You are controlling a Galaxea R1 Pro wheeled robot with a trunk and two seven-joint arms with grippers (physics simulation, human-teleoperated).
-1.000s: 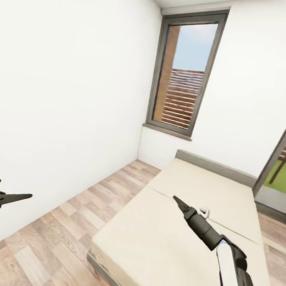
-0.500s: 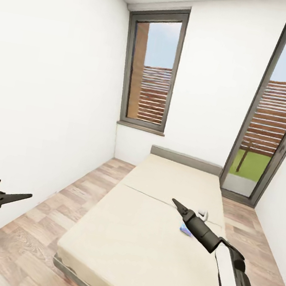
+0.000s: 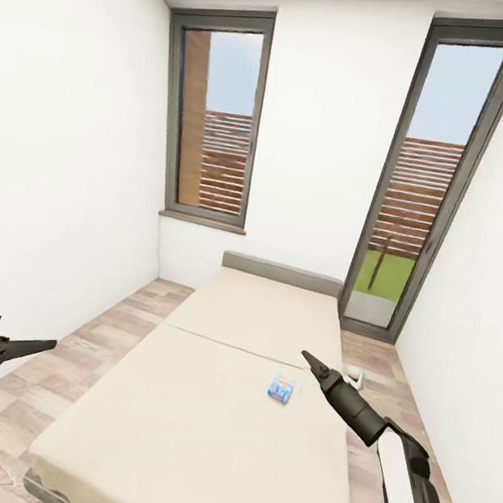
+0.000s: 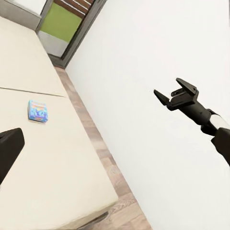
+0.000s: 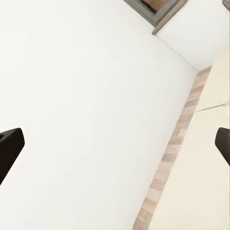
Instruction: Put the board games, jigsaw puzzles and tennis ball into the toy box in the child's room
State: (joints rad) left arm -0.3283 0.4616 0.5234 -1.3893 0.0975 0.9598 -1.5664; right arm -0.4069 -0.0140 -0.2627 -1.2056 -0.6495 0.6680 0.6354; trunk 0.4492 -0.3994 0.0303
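You faced a narrow room with white walls (image 3: 66, 139) on the left, far and right sides, and a wood-plank floor (image 3: 99, 332) that ran along the lower left of the head view and reappeared as a strip at the lower right. Two tall grey-framed windows sat in the far wall: the shorter window (image 3: 211, 138) at upper centre-left, and the full-height window (image 3: 420, 198) at upper right, with slatted fencing and grass beyond the glass. The bed (image 3: 199, 415) filled the middle and bottom of the frame, its plain beige mattress crossed by one seam, and its low grey headboard (image 3: 281, 273) lay against the far wall between the windows. A single small blue board game (image 3: 282, 389) lay flat on the mattress, right of centre, just beside the tip of your right gripper (image 3: 308, 361) in the frame. In the left wrist view that gripper's fingers stood apart and held nothing. Your left gripper (image 3: 39, 345) reached in from the left edge over the floor, well apart from the bed; the pictures did not let you tell whether it was spread or closed.
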